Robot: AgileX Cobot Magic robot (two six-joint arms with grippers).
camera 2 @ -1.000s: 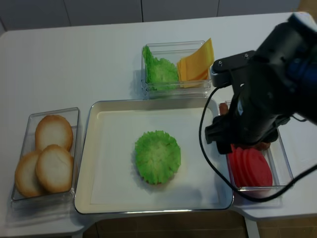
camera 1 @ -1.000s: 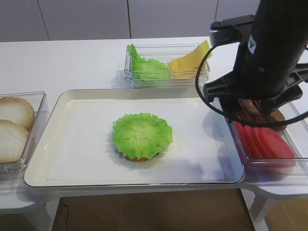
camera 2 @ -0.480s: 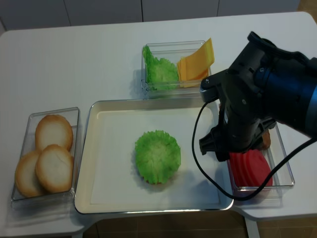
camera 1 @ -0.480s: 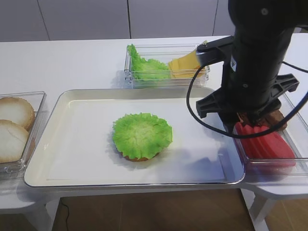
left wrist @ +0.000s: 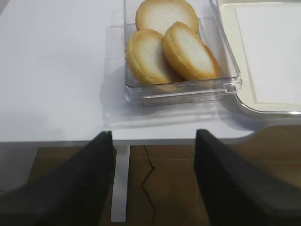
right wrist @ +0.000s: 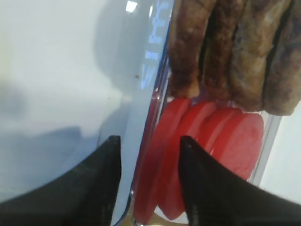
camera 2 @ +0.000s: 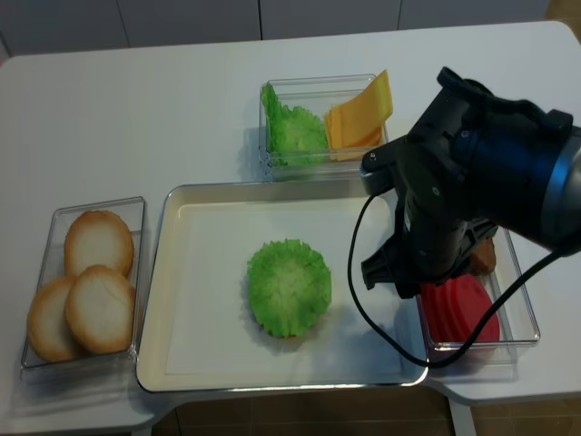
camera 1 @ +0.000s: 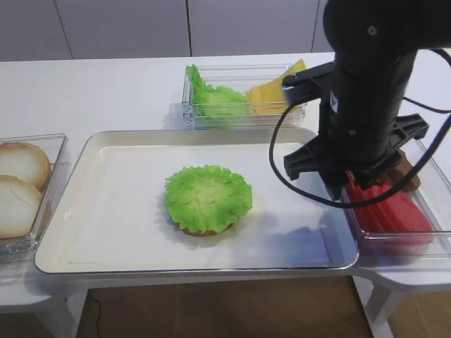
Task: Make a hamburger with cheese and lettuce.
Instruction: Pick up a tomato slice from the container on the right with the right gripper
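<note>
**Right arm over the tomato box, burger waiting mid-tray**

The hamburger (camera 1: 208,199) sits near the middle of the tray (camera 1: 127,246): a tan bun base w/ a frilly green leaf on top, nothing else on it. Spare lettuce (camera 1: 211,98) and cheese (camera 1: 271,91) share a clear box (camera 1: 194,116) at the far side, just beyond the tray; lettuce on the left, cheese slices leaning on the right.

The right arm (camera 1: 370,91) hangs over the tray's right edge and the clear box (camera 1: 394,243) beside it. In the wrist view the right gripper (right wrist: 149,181) straddles that box's left wall: one finger over the tray side, the other over the red tomato slices (right wrist: 207,146). Jaws partly apart, nothing between them but the wall and the edge of the nearest tomato slices; can't tell if they touch anything. Brown meat patties (right wrist: 235,52) lie in the far end of the same box.

Left gripper (left wrist: 153,181): fingers spread wide, holding nothing, near the table's (left wrist: 51,70) near-left edge, w/ three bun halves (left wrist: 169,44) in a clear box (left wrist: 183,92) just beyond.
</note>
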